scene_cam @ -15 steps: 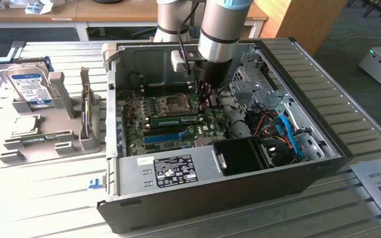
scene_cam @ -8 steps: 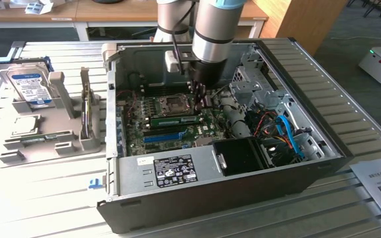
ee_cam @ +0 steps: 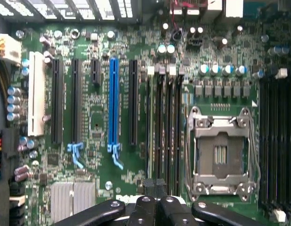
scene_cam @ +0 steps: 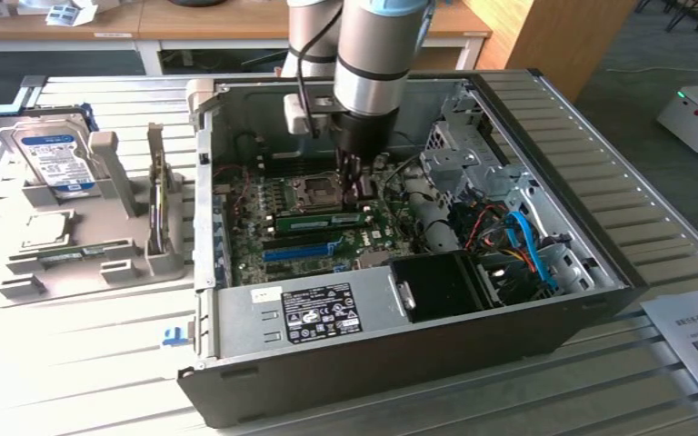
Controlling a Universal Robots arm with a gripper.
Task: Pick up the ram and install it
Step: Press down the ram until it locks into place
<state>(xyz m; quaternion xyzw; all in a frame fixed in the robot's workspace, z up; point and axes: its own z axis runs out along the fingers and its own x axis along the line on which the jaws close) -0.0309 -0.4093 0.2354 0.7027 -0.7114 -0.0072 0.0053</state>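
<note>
The computer case [scene_cam: 446,345] lies on its side on the slatted counter [scene_cam: 83,363], with its open side up. All positions below are given relative to this case.

**Hand.** The hand [scene_cam: 353,195] hangs from the arm inside the case, over the middle of the motherboard [scene_cam: 252,245]. Its fingers are fully closed, pressed together with nothing visible between them. In the wrist view the hand [ee_cam: 154,197] shows its dark finger links drawn together above the memory slots.

**Ram.** The ram [scene_cam: 319,221] is inside the case, lying along the memory slots of the motherboard directly under the fingertips. Contact between fingertips and ram cannot be confirmed.

**Other items inside the case.**
- The blue slot [scene_cam: 298,252] runs parallel to the ram, one step nearer the case's labelled wall.
- The processor socket [scene_cam: 303,193] sits on the far side of the ram from that wall.

**Outside the case.** A hard drive [scene_cam: 55,154] stands upright in a grey holder [scene_cam: 106,173] to the exterior view's left of the case.
</note>
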